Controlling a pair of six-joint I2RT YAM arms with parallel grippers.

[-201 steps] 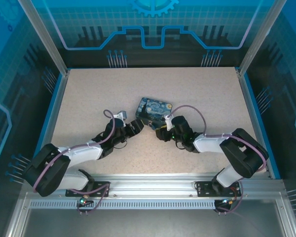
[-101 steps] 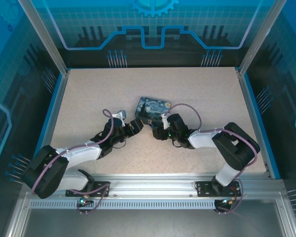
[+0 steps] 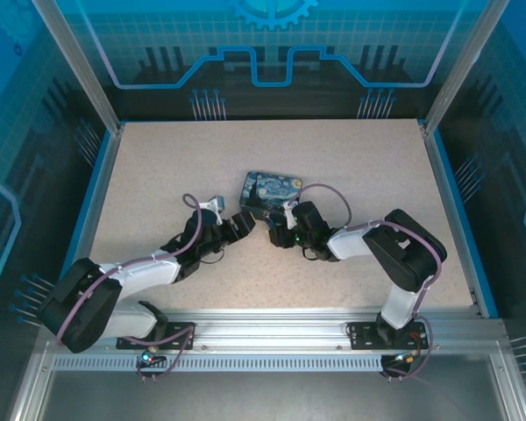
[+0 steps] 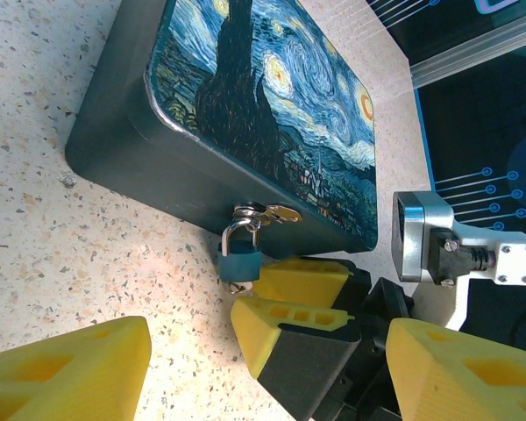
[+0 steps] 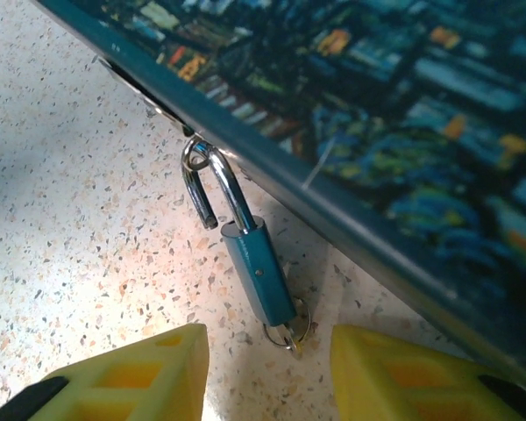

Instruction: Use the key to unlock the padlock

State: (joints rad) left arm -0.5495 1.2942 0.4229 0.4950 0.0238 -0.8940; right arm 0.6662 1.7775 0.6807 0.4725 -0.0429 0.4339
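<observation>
**Padlock [image 5: 257, 274] on tin [image 5: 403, 105] latch, key end facing the right pincer [image 5: 267, 373]**

Top external: both arms reach over the desk [image 3: 158, 175] to the near edge of the tin. The left pincer [image 3: 239, 223] sits off the tin's near-left corner. The right pincer sits just beside the near edge, close to its partner. The lock is too small to make out here.

Left wrist: the padlock hangs by its shackle [image 4: 238, 230] from the latch on the tin's front wall, with its body lying on the desk. A small metal piece at its lower end is judged to be the key [image 4: 237, 286]. The left pincer's own yellow fingers [image 4: 70, 368] stand wide apart and hold nothing. The right pincer's tips lie just beside the lock body.

Right wrist: the lock's long axis runs from the latch at upper left down to lower right, straight toward the gap between the right pincer's fingers. The key and its ring stick out of that lower end, just ahead of the gap. The right fingers are parted and touch nothing. The shackle's short leg appears to end beside the body's top, but whether it is released cannot be settled.

Judgement: the right arm is nearer and already in line. Its next move calls for closing on the key head and twisting about the lock's axis.
</observation>
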